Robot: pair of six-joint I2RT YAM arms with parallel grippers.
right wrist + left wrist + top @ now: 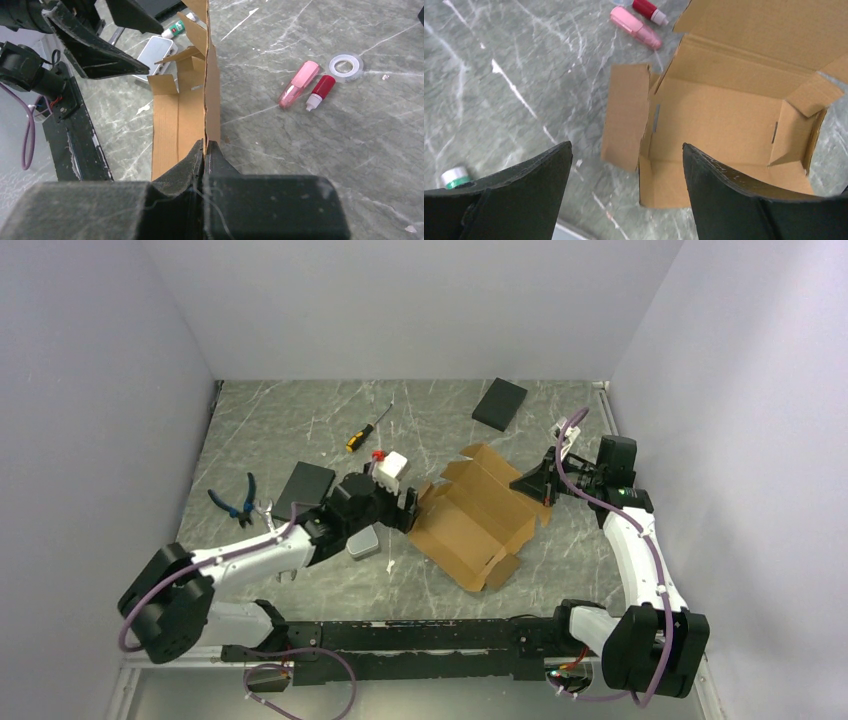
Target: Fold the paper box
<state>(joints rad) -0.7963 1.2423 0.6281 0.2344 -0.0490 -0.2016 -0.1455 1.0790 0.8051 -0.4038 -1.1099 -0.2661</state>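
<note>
Though the paper box [470, 522] lies only half-formed in the middle of the marbled desk [290, 425], flaps splayed and its inside facing up, the right jaws are clenched on the upright edge of its right-hand wall, pinching the cardboard between them. The left jaws stand released and wide apart just at the box's left side, gripping nothing, with a loose flap sticking up in front of them. A pink tube [298, 85], a small red bottle [320, 92] and a ring of clear tape [345, 64] lie beside the box; a grey tin [157, 52] sits by its opposite side.
</note>
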